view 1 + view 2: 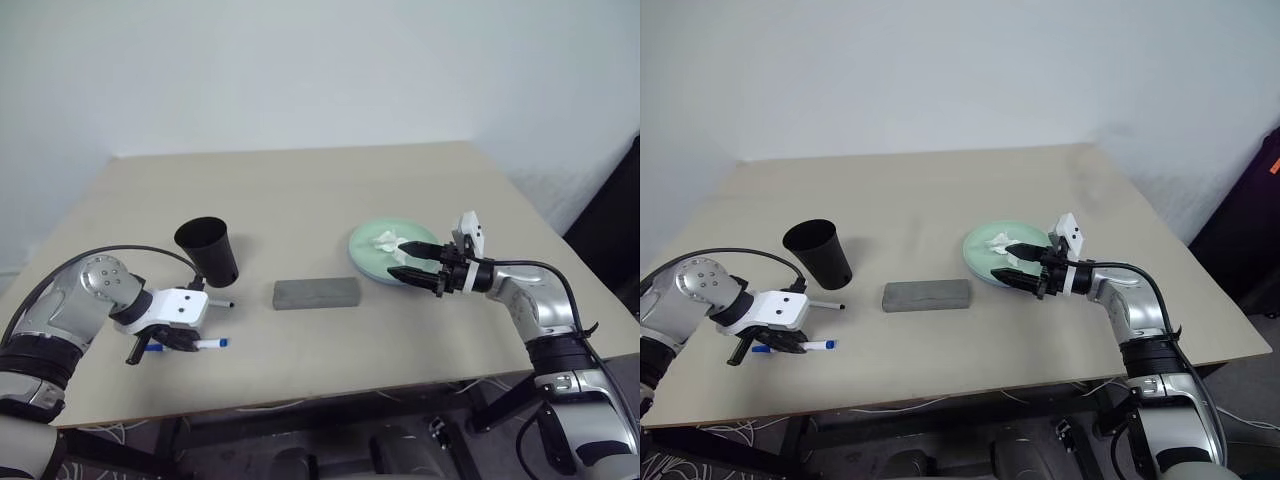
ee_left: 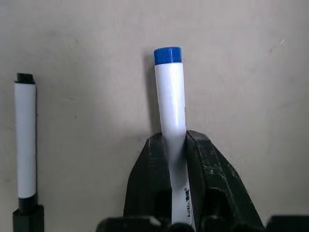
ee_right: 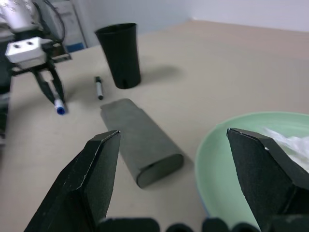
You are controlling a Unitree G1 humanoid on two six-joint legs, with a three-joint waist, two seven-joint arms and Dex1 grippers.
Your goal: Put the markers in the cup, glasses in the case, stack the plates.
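Pale beige and matte, the tabletop (image 1: 300, 200) stands against a plain white wall, its far edge just short of it; a tangle of cables hangs under the near edge, and something dark fills the room's right side past the table.

Closest to the near edge, toward the near left corner, the left gripper (image 2: 172, 159) points steeply down with its two black fingers pinched tight around the blue-capped marker (image 2: 170, 96), which lies flat on the surface with its cap sticking out beyond the fingertips. Just beyond it lies the black-tipped marker (image 1: 825, 306), apart from the first and roughly parallel to it, close to the foot of the cup (image 1: 209, 249). That black cup stands upright, rim up, left of centre.

Near the middle of the tabletop the grey case (image 1: 316, 292) lies flat and closed, its long side running along the near edge.

Toward the right edge the right gripper (image 1: 413, 265) is held level, pointing left, jaws spread wide with nothing between them, hovering at the near rim of the mint green plate (image 1: 985, 262). A crumpled white tissue (image 1: 385, 241) sits on that plate. Whether another plate lies beneath it I cannot tell.
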